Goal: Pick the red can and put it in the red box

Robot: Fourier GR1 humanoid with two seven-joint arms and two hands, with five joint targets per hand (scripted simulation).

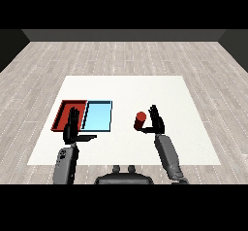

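Observation:
A red can (140, 120) stands upright on the white table, right of the middle. My right hand (156, 122) is just to the can's right, fingers straight and pointing up, thumb reaching toward the can; it is open and not closed round the can. The red tray (63, 109) lies at the left, partly covered by my left hand (72, 127), which hovers open over the tray's near right part, thumb stretched to the right.
A light blue tray (97, 116) lies directly to the right of the red tray, between it and the can. The white table (126, 89) stretches beyond both trays; wooden floor surrounds it.

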